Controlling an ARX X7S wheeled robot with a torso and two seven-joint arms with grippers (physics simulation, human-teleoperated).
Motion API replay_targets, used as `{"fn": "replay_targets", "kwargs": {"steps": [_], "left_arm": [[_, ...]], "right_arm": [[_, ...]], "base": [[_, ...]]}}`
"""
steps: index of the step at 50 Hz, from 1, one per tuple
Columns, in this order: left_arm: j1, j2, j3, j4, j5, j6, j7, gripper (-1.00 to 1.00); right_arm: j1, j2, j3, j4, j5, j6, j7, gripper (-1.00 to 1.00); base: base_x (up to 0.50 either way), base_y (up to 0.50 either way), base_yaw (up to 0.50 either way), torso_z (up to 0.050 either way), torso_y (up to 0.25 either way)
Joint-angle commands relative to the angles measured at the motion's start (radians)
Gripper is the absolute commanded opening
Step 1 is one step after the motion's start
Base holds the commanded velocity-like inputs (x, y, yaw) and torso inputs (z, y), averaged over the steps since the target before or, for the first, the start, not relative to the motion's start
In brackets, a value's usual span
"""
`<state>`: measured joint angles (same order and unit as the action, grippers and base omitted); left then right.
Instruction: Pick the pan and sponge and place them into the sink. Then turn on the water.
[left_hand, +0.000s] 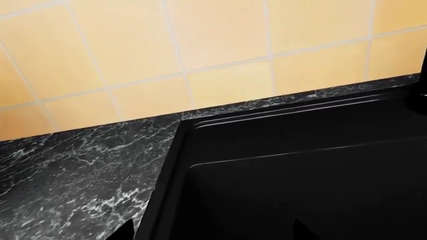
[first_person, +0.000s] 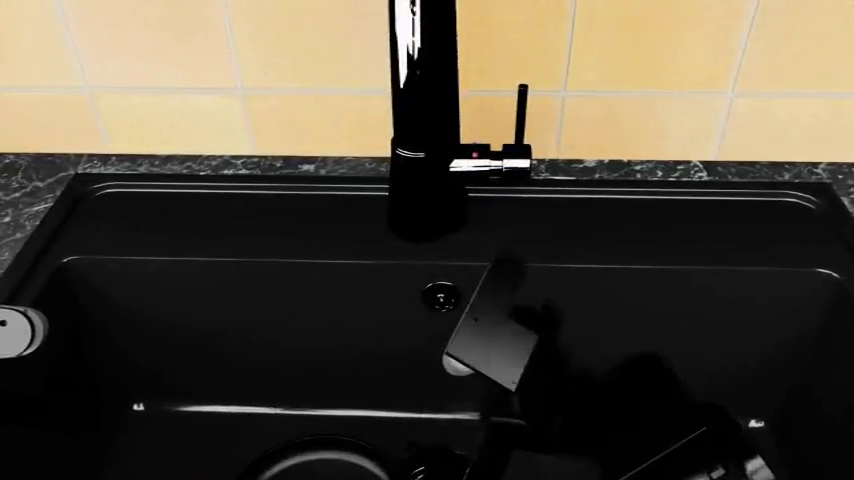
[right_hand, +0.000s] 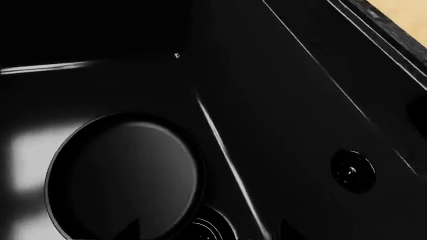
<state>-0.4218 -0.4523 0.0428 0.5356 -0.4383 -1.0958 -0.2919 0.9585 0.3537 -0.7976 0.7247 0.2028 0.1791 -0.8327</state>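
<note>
**Pan in the basin, lever next: handling and clearance**

Nearest to us, the pan (right_hand: 123, 175) lies flat on the floor of the sink (first_person: 240, 300), just beside the drain (right_hand: 212, 227). We judge it stiff, fairly heavy and slick, since its dull black face looks smooth. If it needs shifting, the rim is the only hold we can see; no handle shows in these views.

The right end effector (right_hand: 210, 234) hangs above the pan with its two dark tips spread apart and nothing between them. The left end effector (left_hand: 213, 234) is likewise released and empty, over the sink's left rear corner where the rim meets the marbled surface (left_hand: 73, 170).

We cannot find the sponge in any view. It would be light, soft and easy to pinch across its short sides.

Further back sits the small overflow fitting (first_person: 441, 296) on the rear wall. Beyond it stands the tall faucet (first_person: 424, 100), its thin lever (first_person: 521, 110) upright on the right side. No water runs.

The lever looks slim and smooth, so we would push it from the side instead of clamping it. There is open room to its right. The tiled wall (first_person: 667, 60) stands close behind, and the faucet tube crowds the left.
</note>
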Motion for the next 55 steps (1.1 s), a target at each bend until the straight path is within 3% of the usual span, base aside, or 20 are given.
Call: {"fn": "replay_targets", "kwargs": {"steps": [1, 15, 22, 23, 30, 43, 49, 55], "left_arm": [[-0.007, 0.009, 0.002, -0.018, -0.008, 0.028, 0.036, 1.00], [-0.002, 0.000, 0.000, -0.013, -0.013, 0.025, 0.035, 1.00], [0.011, -0.008, -0.009, -0.011, -0.015, 0.031, 0.037, 1.00], [0.009, -0.005, -0.003, -0.015, -0.012, 0.033, 0.034, 1.00], [0.005, -0.011, -0.010, -0.004, -0.017, 0.022, 0.031, 1.00], [-0.010, -0.012, -0.003, 0.007, -0.017, 0.002, 0.015, 1.00], [0.008, -0.029, -0.029, 0.023, -0.016, -0.001, 0.007, 1.00], [-0.019, -0.032, -0.067, 0.070, -0.021, -0.079, -0.041, 1.00]], "right_arm": [[-0.048, 0.133, 0.100, -0.445, 0.052, 0.212, 0.092, 1.00], [-0.129, 0.250, 0.257, -0.711, 0.139, 0.325, 0.250, 1.00], [-0.166, 0.276, 0.370, -0.825, 0.213, 0.512, 0.402, 1.00], [-0.161, 0.270, 0.397, -0.844, 0.257, 0.639, 0.446, 1.00], [-0.239, 0.275, 0.473, -0.926, 0.270, 0.623, 0.537, 1.00], [-0.375, 0.212, 0.768, -1.094, 0.394, 0.816, 0.833, 1.00], [-0.373, 0.183, 0.842, -1.176, 0.409, 0.966, 0.989, 1.00], [-0.407, 0.173, 0.913, -1.257, 0.448, 1.027, 1.037, 1.00]], "base": [[0.00, 0.00, 0.00, 0.000, 0.000], [0.00, 0.00, 0.00, 0.000, 0.000], [0.00, 0.00, 0.00, 0.000, 0.000], [0.00, 0.00, 0.00, 0.000, 0.000], [0.00, 0.00, 0.00, 0.000, 0.000], [0.00, 0.00, 0.00, 0.000, 0.000], [0.00, 0.00, 0.00, 0.000, 0.000], [0.00, 0.00, 0.00, 0.000, 0.000]]}}
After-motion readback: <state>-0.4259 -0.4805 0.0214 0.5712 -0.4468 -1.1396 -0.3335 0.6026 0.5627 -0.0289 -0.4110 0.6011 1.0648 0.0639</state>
